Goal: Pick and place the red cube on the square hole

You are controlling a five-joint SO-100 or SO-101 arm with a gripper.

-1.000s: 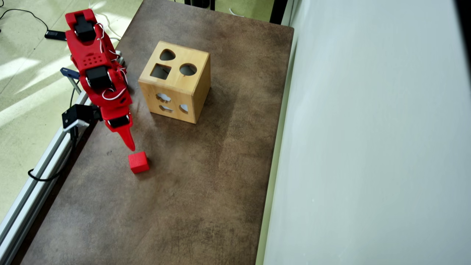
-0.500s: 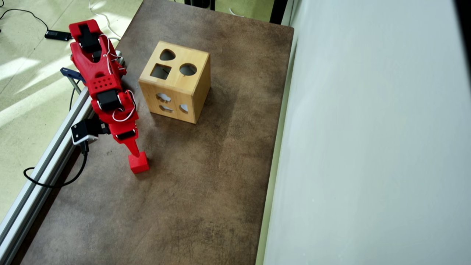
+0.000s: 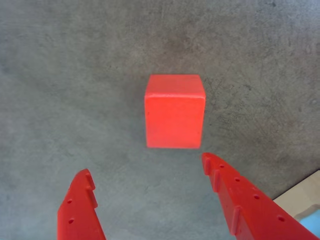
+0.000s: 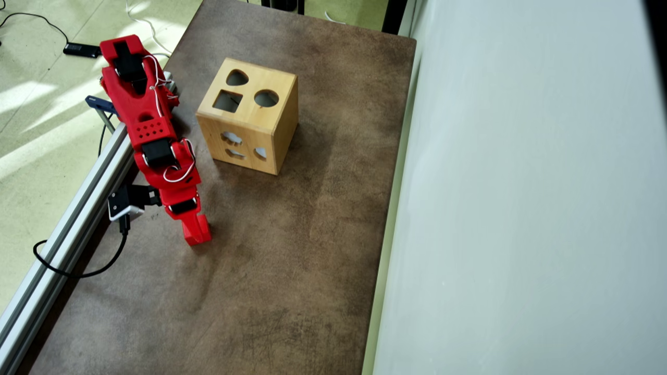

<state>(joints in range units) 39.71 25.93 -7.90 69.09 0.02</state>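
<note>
In the wrist view the red cube point(image 3: 175, 112) rests on the brown table, just beyond the tips of my open gripper point(image 3: 145, 166). Its two toothed red fingers point(image 3: 80, 210) stand wide apart with nothing between them. Seen from overhead, my gripper point(image 4: 194, 228) hangs over the red cube point(image 4: 200, 239) and hides most of it. The square hole point(image 4: 227, 101) is a dark cut-out in the top of the wooden box point(image 4: 271, 133), up and to the right of the cube.
The box top also has a round cut-out point(image 4: 266, 98) and a teardrop one point(image 4: 237, 78). An aluminium rail point(image 4: 62, 245) and a black cable point(image 4: 78, 271) line the table's left edge. A pale wall point(image 4: 521, 208) bounds the right side.
The arm has reached down the overhead view: the gripper tip, short of the cube a second ago, now lies over it. The cube has not moved.
</note>
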